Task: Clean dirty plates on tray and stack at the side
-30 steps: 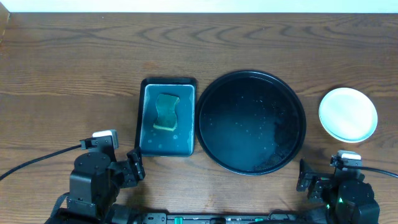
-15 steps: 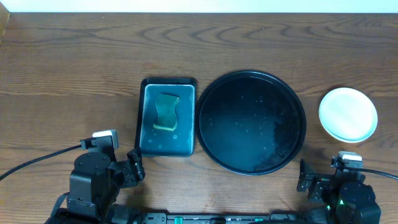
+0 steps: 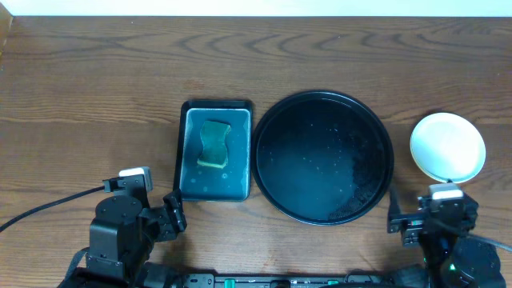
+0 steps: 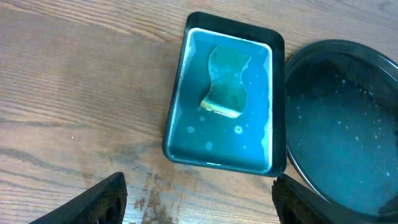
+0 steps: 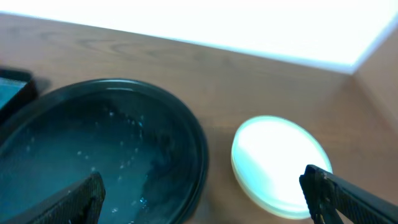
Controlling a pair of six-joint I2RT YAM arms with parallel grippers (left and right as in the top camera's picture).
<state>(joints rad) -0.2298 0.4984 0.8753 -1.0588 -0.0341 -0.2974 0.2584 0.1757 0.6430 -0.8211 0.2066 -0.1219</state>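
The large round black tray [image 3: 323,157] sits at the table's middle, wet and with no plate on it; it also shows in the left wrist view [image 4: 348,124] and the right wrist view [image 5: 106,149]. The plates [image 3: 448,146] stand in a pale stack to the tray's right, white on top, no marks visible; the stack also shows in the right wrist view [image 5: 280,165]. My left gripper [image 4: 196,205] is open and empty near the front edge, below the teal tray. My right gripper [image 5: 205,199] is open and empty, just in front of the stack.
A rectangular teal tray [image 3: 214,150] holding a green sponge [image 3: 214,142] and some water lies left of the black tray. Wet smears mark the wood in front of it [image 4: 155,186]. A cable runs off the left arm to the left.
My right arm has moved a little back toward the plate stack and slightly right. The left arm, trays and plates have not moved.
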